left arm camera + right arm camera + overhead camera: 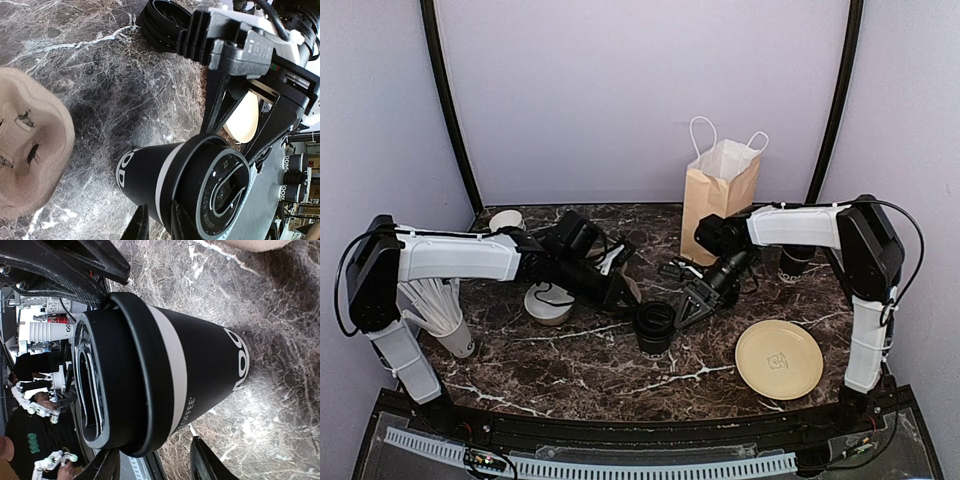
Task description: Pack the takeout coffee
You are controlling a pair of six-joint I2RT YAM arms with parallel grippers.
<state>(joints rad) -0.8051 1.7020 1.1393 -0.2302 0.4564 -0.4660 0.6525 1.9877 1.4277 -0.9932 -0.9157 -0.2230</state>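
- Standing upright near the middle of the marble surface [570, 372], one lidded cup [655, 326] of the takeout coffee sits between the two arms, black lid on.
- The right gripper [152, 467] comes at this cup from the bag side. Its jaws stand well apart, both fingers on the right arm's side of the lidded top. The left wrist view shows both fingers reaching down to the lid's rim; whether they press on it cannot be told.
- The left gripper [159, 223] is on the opposite side of the same cup. Its jaws are drawn close, with only a narrow gap showing, and the tips sit low against the cup wall just under the lid. Nothing is seen clamped between them, and real contact cannot be told.
- Writing on the cup is white on black: large letters of which "OOD" reads in the left wrist view, and small print reading "COFFEE" beside a white band under the lid. The lid carries raised lettering too fine to read with confidence.
- A second cup [796, 262], black with white lettering, stands near the back right behind the right forearm, partly hidden.
- The brown paper bag [718, 195] with white handles stands open at the back, well apart from the centre cup.
- A pulp cup carrier [25, 150] lies under the left arm, a stack of lids [162, 25] lies beyond the right gripper, and a cream plate [779, 358] with a small centre mark lies front right.
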